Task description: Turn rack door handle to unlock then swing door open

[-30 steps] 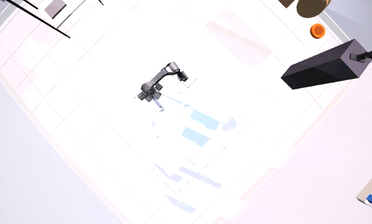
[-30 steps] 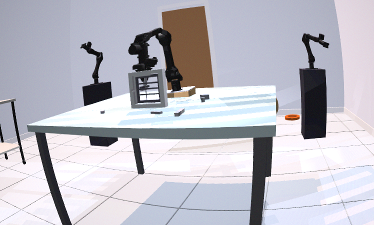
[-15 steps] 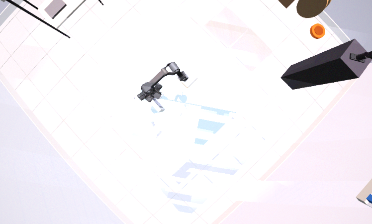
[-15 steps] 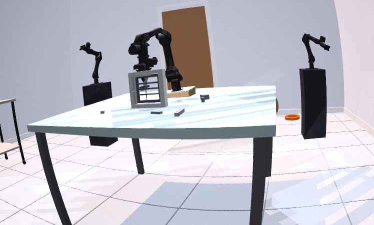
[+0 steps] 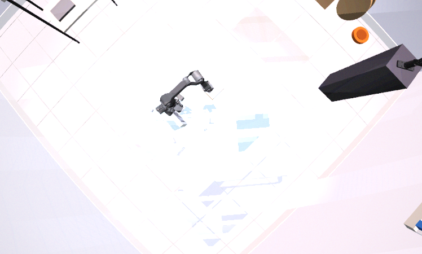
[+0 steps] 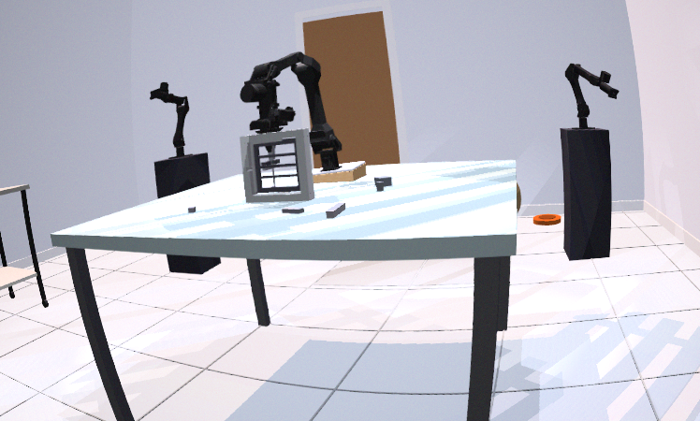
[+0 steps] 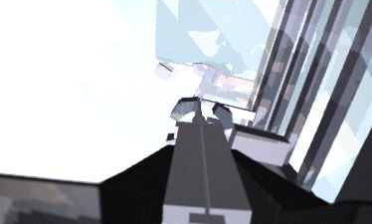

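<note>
The rack frame (image 5: 182,124) (image 6: 305,164) stands upright on the table (image 6: 413,210), pale grey around a dark-barred window. My gripper (image 6: 269,151) (image 7: 200,155) points down beside it from above, its fingers partly seen through the window. In the wrist view the upright handle (image 7: 201,185), a grey bar seen from its top end, runs between my two black fingers. They press close on both its sides, so the gripper is shut on the handle. The rack's long slats (image 7: 330,56) run slanting on the right of the wrist view. The door's angle and the handle's exact turn cannot be told.
On the table lie a small block (image 6: 191,210), a flat piece (image 6: 292,210), a longer block (image 6: 335,210) and a dark object (image 6: 383,181). The arm's wooden base (image 6: 341,176) is behind the rack. Two other arms stand on pedestals away from the table.
</note>
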